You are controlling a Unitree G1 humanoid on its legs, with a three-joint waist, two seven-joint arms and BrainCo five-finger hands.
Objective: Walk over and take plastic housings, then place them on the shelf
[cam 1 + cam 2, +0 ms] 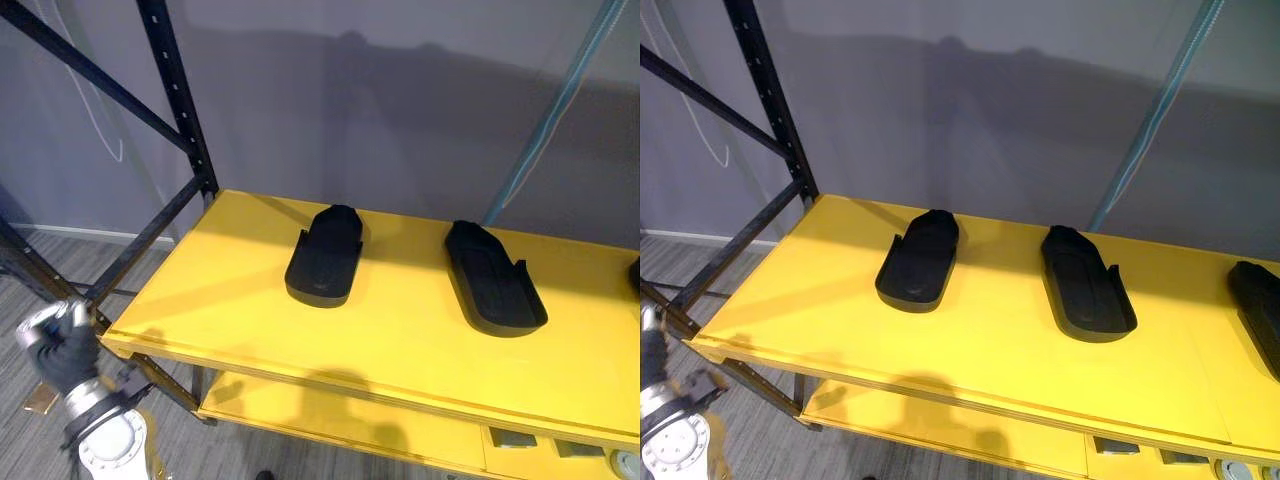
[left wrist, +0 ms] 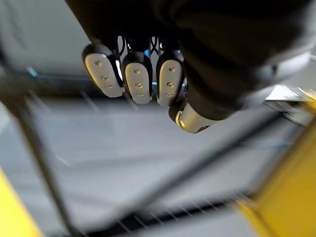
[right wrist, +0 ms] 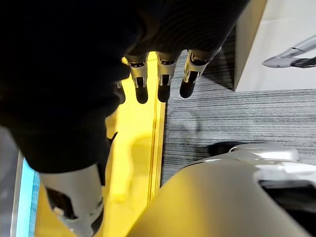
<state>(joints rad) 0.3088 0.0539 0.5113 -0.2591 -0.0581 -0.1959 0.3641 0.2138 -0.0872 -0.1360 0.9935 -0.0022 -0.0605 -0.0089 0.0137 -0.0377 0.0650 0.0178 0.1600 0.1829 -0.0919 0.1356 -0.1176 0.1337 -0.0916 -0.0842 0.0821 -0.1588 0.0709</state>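
In the left eye view, two black plastic housings are seen lying on the yellow top shelf (image 1: pixel 400 345), well apart from each other: the left housing (image 1: pixel 323 262) and the middle housing (image 1: pixel 495 280). A black rack upright (image 1: pixel 180 100) is set at the shelf's back left corner. The left robot hand (image 1: pixel 60 345) is held low beside the shelf's front left corner, clear of it.

In the right eye view, a third housing (image 1: pixel 1260 310) is shown at the right edge, cut off by the frame. Small grey pieces (image 1: pixel 1115 446) are stored on the lower shelf (image 1: pixel 940 425); any print on them is too small to be read.

In the left wrist view, the fingers (image 2: pixel 138 81) are curled in with nothing held.

In the right wrist view, the right robot hand (image 3: pixel 163 81) is seen with its fingers loosely straight and empty, above a yellow board (image 3: pixel 133 148) and the grey floor (image 3: pixel 222 118).
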